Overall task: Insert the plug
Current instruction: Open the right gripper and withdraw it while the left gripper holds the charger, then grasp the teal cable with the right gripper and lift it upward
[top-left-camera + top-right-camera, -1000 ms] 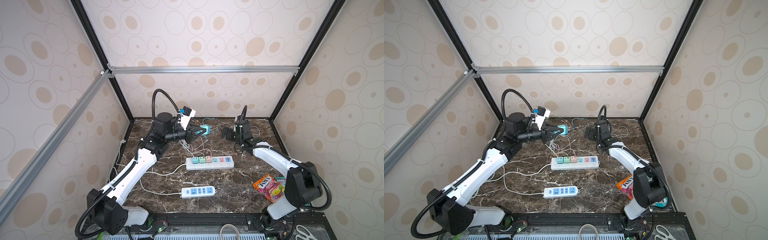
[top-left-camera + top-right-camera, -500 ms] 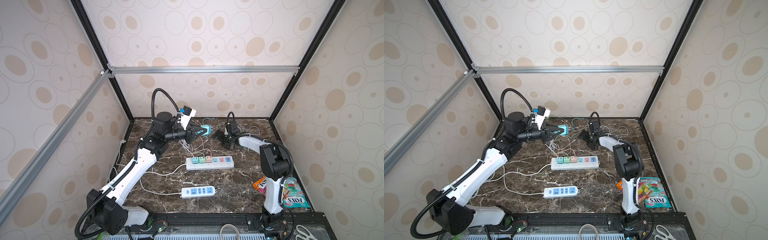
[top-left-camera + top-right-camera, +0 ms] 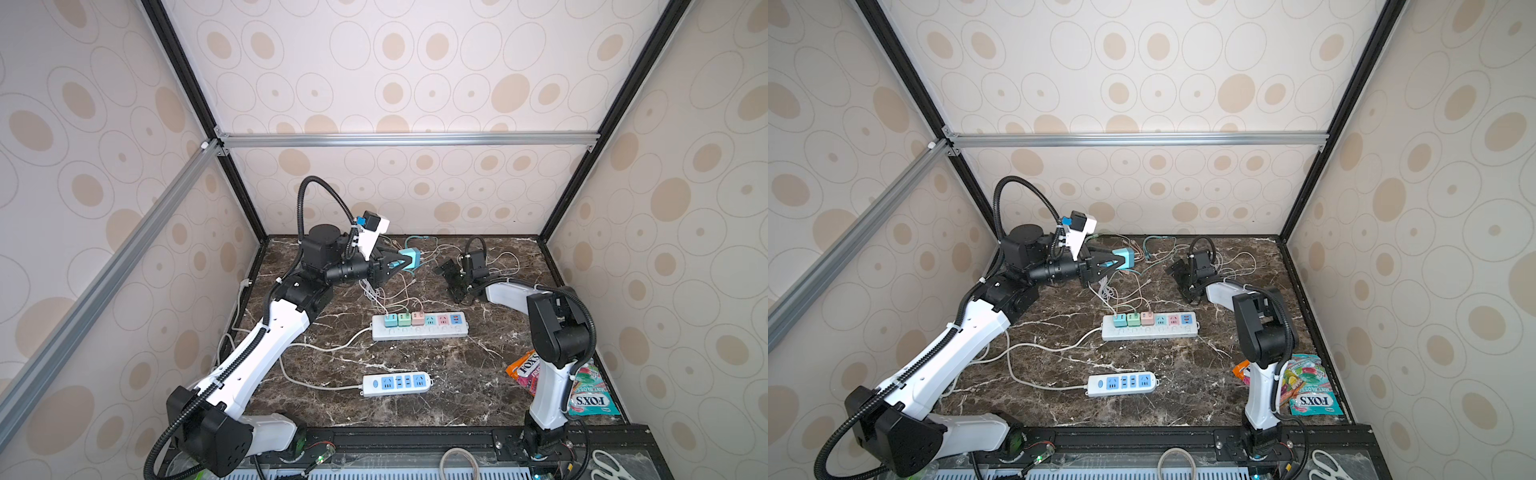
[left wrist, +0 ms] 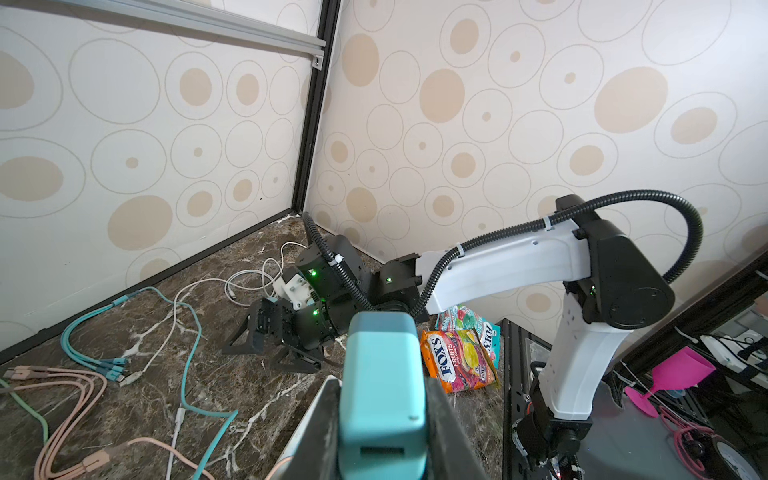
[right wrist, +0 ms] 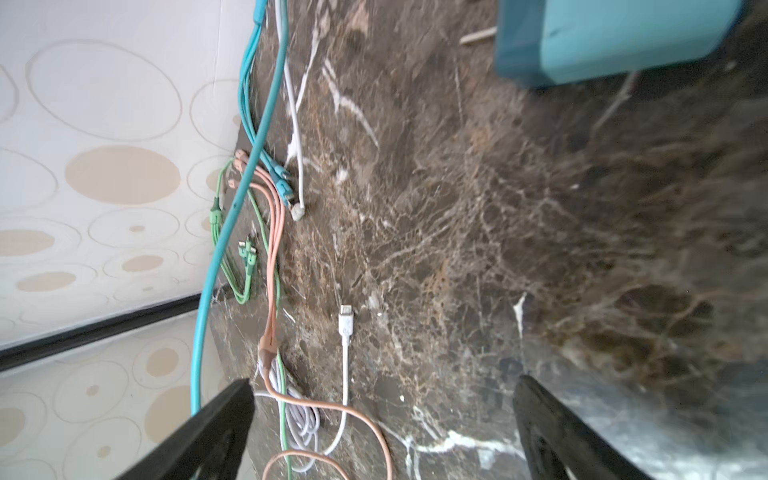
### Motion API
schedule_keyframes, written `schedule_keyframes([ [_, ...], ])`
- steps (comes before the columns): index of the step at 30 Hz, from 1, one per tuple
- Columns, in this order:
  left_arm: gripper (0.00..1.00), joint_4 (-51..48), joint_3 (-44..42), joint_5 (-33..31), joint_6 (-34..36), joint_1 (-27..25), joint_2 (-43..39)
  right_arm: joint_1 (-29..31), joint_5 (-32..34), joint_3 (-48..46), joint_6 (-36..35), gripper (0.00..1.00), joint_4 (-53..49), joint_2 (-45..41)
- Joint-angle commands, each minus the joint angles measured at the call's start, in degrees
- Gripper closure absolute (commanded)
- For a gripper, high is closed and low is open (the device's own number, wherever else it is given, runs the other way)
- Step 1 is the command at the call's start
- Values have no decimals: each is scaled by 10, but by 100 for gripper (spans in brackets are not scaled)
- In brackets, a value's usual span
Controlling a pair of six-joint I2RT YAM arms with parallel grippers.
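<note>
Holding the teal charger plug (image 3: 412,257) in the left gripper (image 3: 401,263), jaws clamped against its two flat sides, raised off the marble tabletop (image 3: 457,399) near the back wall. In the left wrist view, pinched between two dark fingers (image 4: 444,436), a small rectangular slot on the face turned to the camera, prongs hidden

Reaching in with the right gripper (image 3: 451,277) from the right, low over the tabletop, near the held plug but not touching it. Jaws spread wide, nothing gripped between the two black fingertips (image 5: 208,428) in the right wrist view. Contact with the tabletop impossible to tell. At one edge of that view, a blurred corner of the teal plug

Strewn along the back of the table: a teal cable (image 5: 199,340), a pink cable (image 5: 275,249), a green cable (image 5: 214,218) and a white cable (image 5: 345,328)

Lying mid-table, well in front of the held plug: a white power strip with coloured sockets (image 3: 419,330), three small chargers seated at its left end, teal charger (image 3: 390,320), green charger (image 3: 404,319), pink charger (image 3: 417,318). Closer to the front edge, a second white power strip with blue sockets (image 3: 397,384), cord trailing off to the left

Beside the right arm's base, Fox's candy bags (image 3: 590,401)
</note>
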Motion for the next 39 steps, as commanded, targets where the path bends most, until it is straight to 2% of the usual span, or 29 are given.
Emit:
schedule_keyframes([
  [1,100,2,13,8,18,0,-9,-16,-10,5,65,2,88,17],
  [8,100,-4,3,4,20,0,-15,-20,-54,177,97,5,72,148],
  [12,100,-5,-4,-1,23,0,-24,-20,-53,238,123,17,75,212],
  [13,100,-5,-6,-3,23,0,-26,-20,-56,250,125,25,83,224],
  [15,100,-8,-9,-7,25,0,-30,-22,-67,257,120,47,119,234],
  [16,100,-11,-9,-11,28,0,-31,-23,-68,251,113,64,137,229],
  [17,100,-15,-11,-14,32,0,-33,-25,-63,241,99,77,146,218],
  [19,100,-22,-18,-23,36,0,-34,-27,-32,209,52,95,133,171],
  [20,100,-24,-22,-26,37,0,-34,-28,-12,195,23,100,120,145],
  [22,100,-24,-32,-27,35,0,-33,-29,37,163,-46,100,79,82],
  [26,100,-18,-39,-21,29,-1,-24,-29,117,110,-138,100,44,-24],
  [29,100,-18,-35,-22,26,-1,-15,-30,156,108,-208,100,13,-82],
  [33,100,-13,-30,-13,21,-4,-2,-31,169,151,-293,100,-48,-131],
  [39,100,-16,-21,-15,19,-14,14,-31,156,224,-367,100,-127,-162],
])
